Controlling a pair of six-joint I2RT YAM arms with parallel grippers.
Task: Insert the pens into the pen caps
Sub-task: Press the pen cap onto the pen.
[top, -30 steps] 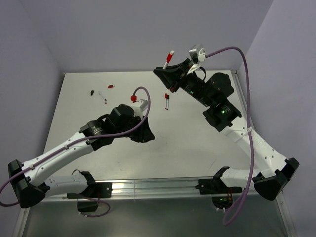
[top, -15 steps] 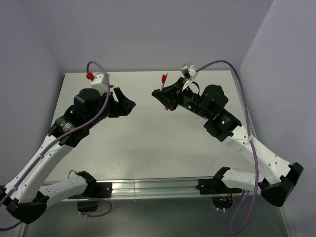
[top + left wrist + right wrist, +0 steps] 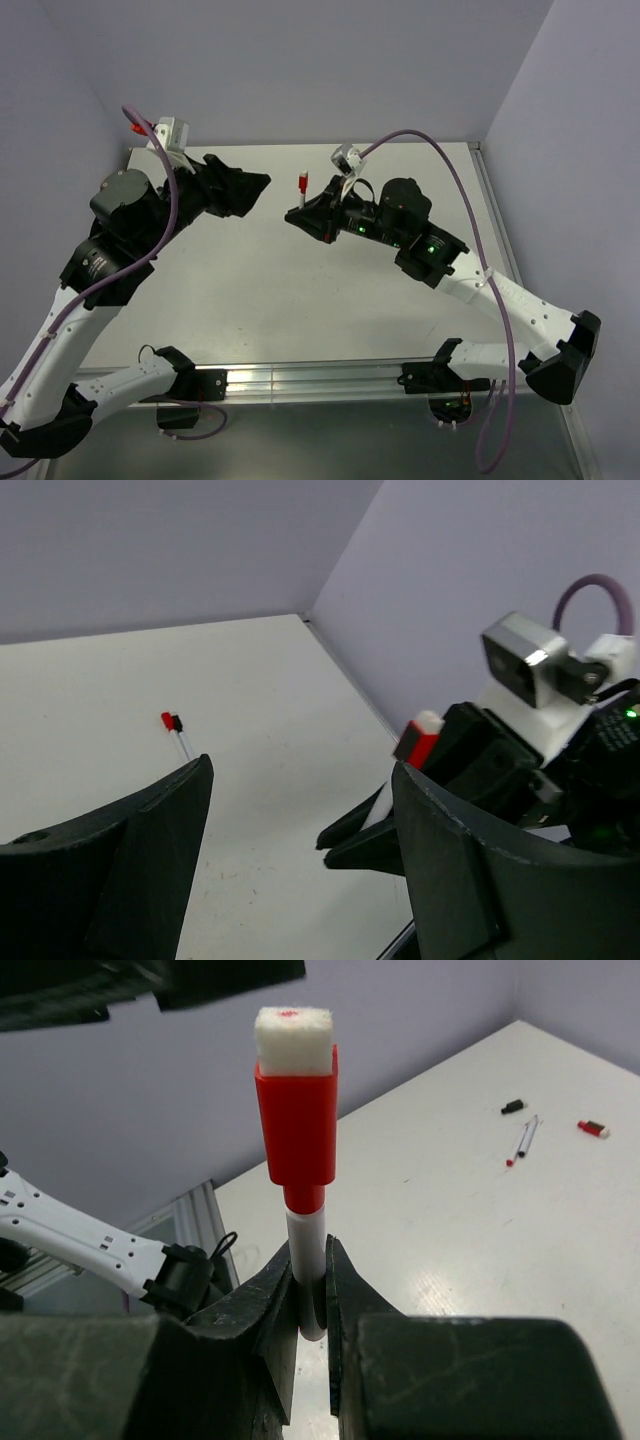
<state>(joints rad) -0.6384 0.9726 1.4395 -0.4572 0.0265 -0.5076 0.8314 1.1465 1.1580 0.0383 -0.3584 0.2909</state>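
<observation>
My right gripper [image 3: 310, 1252] is shut on the white barrel of a pen [image 3: 307, 1245] that stands upright. A red pen cap [image 3: 296, 1110] with a white end sits on its top. From above, this pen [image 3: 304, 185] sticks up from the right gripper [image 3: 292, 216] over the table's middle back. My left gripper [image 3: 255, 195] hangs open and empty a little to its left, facing it. In the left wrist view the wide-apart left gripper [image 3: 300, 770] frames the capped pen [image 3: 420, 742]. Two other pens lie side by side on the table.
Far across the table in the right wrist view lie a black cap [image 3: 513, 1106], two thin pens [image 3: 525, 1140] side by side and a red cap [image 3: 593, 1128]. The white table [image 3: 250, 290] ends at a metal rail [image 3: 300, 378] in front. Purple cables [image 3: 450, 190] loop over both arms.
The left arm has lifted higher and swung back to the left, its gripper opening wide. The right gripper has carried the capped pen leftward and lower.
</observation>
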